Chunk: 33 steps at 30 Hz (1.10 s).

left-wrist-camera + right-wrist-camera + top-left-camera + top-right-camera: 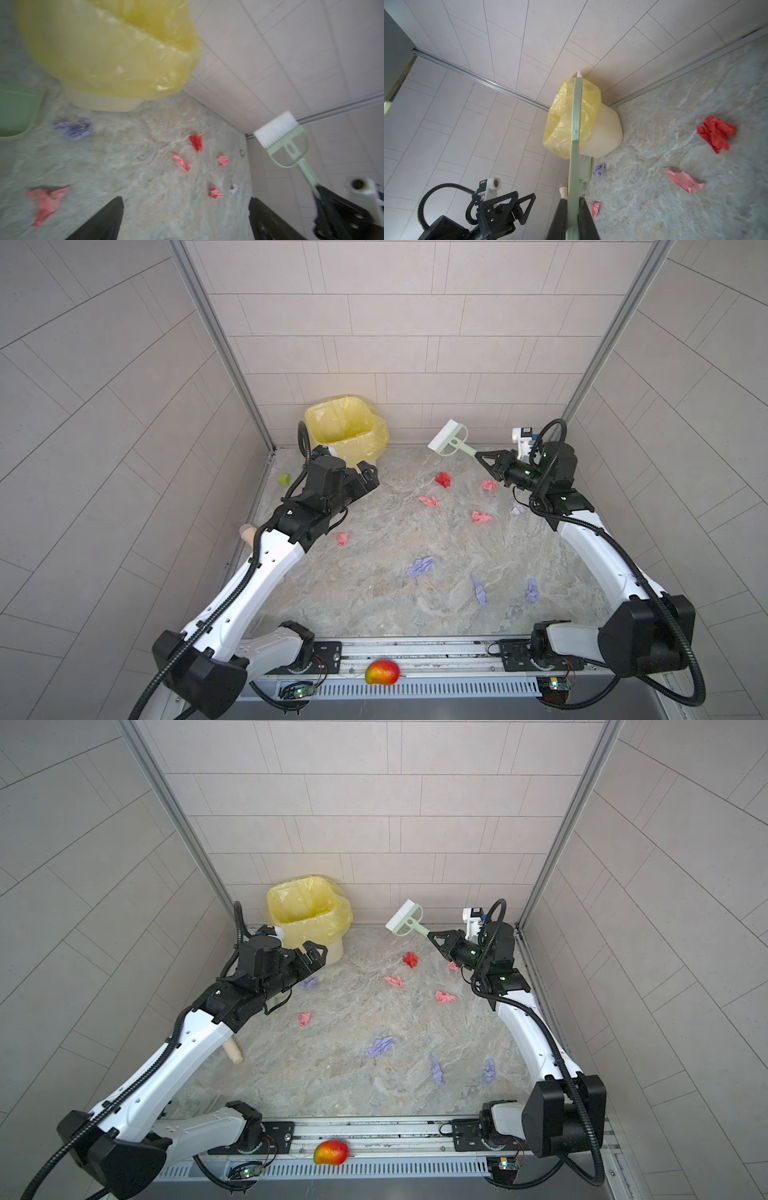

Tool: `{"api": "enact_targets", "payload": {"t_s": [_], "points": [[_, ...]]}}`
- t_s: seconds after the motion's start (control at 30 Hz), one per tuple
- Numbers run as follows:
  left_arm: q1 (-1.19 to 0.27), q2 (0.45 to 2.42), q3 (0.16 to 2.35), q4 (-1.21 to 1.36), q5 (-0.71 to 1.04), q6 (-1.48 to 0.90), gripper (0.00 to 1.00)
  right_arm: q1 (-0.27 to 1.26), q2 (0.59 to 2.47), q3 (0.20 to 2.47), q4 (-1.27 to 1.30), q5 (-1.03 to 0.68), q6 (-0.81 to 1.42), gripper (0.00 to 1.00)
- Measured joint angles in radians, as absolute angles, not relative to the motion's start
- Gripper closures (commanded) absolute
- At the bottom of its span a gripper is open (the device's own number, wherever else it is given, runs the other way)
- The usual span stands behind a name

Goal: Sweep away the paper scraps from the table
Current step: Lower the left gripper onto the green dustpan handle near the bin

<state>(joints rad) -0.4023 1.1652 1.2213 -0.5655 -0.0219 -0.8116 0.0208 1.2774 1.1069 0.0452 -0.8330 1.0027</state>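
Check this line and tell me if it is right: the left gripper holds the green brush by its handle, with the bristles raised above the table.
Not right: it is the wrong arm. The right gripper holds the green brush by its handle, with the bristles raised above the table, as both top views show. The left gripper stands open and empty beside the bin.
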Motion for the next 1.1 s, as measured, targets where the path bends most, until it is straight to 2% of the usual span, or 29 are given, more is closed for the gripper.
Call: {"api": "enact_targets", "payload": {"t_s": [0.2,0.43,0.83,1.1], "points": [[-0.284,1.171,1.222,-0.852,-0.081,-0.668,0.00,-0.037,1.235,1.124,-0.132,-0.868,0.895,1.00],[-0.214,1.236,1.182,-0.954,-0.109,-0.556,0.00,-0.068,1.205,1.122,-0.245,-0.896,0.828,1.00],[-0.049,1.406,1.148,-0.947,-0.083,-0.407,0.03,-0.086,1.199,1.121,-0.344,-0.920,0.757,1.00],[-0.005,1.586,1.129,-0.856,-0.040,-0.305,0.13,-0.104,1.198,1.121,-0.357,-0.921,0.748,1.00]]}}
